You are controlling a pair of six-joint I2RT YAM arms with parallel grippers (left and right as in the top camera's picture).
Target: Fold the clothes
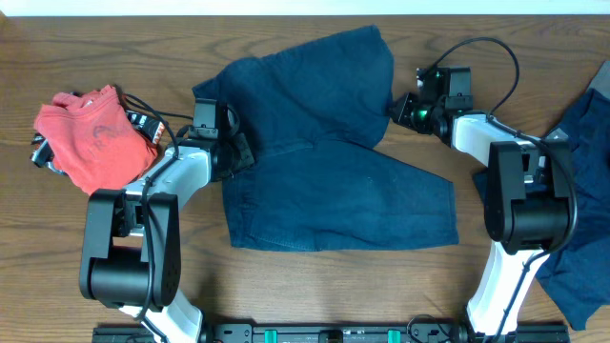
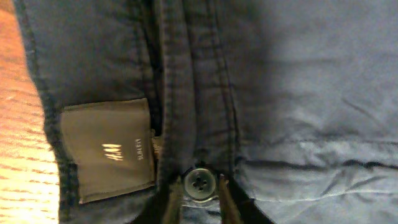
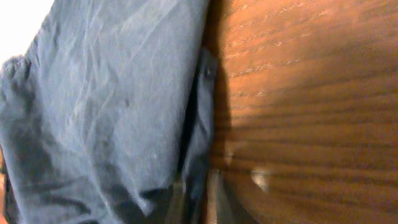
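Shorts (image 1: 324, 171) lie mid-table (image 1: 315, 286), waistband to the left, one leg angled up toward the far edge. Tee (image 1: 91, 133) is bunched at the left. A second dark garment (image 1: 586, 143) lies at the right edge.

Left gripper (image 1: 233, 151) is at the waistband. In the wrist view its jaws are drawn close, straddling the button (image 2: 199, 182) and pinching the band there, with the label (image 2: 109, 149) just beside.

Right gripper (image 1: 398, 110) is at the upper leg's edge. Its jaws are nearly together with the cloth edge (image 3: 198, 155) between them, so it reads as a pinch on the shorts. How deep it bites I cannot tell.

Step in hand, as I judge it: both corners gripped, lift and fold next.

Notes for doing it well:
- Raise both ends together, low and level, so neither pinch takes all the weight.
- Right grip looks shallow — a slow start guards against the hem slipping out.
- Carry the angled leg over the flat one and match edges before letting go.
- Keep the cloth lightly taut to avoid a trapped wrinkle — no hard pull across the button.
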